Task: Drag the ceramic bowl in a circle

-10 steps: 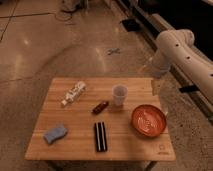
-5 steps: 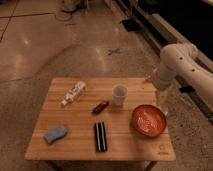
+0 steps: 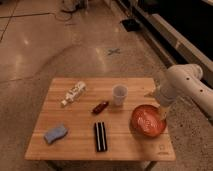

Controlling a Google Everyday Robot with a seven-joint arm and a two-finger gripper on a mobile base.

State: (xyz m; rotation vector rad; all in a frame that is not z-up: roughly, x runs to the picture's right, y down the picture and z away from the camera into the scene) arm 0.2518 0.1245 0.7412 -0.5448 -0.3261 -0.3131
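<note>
The ceramic bowl [image 3: 148, 120] is wide, shallow and glossy red-orange with a pale swirl inside. It sits on the right front part of the wooden table [image 3: 75, 145]. My gripper [image 3: 163, 114] hangs from the white arm [image 3: 186, 82] well above the bowl's right rim. A small translucent white cup [image 3: 119, 94] stands just behind and left of the bowl.
On the table also lie a white bottle [image 3: 73, 93] at the back left, a small red-brown item [image 3: 100, 107] in the middle, a black rectangular item [image 3: 100, 136] in front and a blue sponge [image 3: 55, 133] at the front left. The table's right edge is close to the bowl.
The arm has come down and forward from above the table's back right corner to above the bowl's right rim. The bowl and other things have not moved.
</note>
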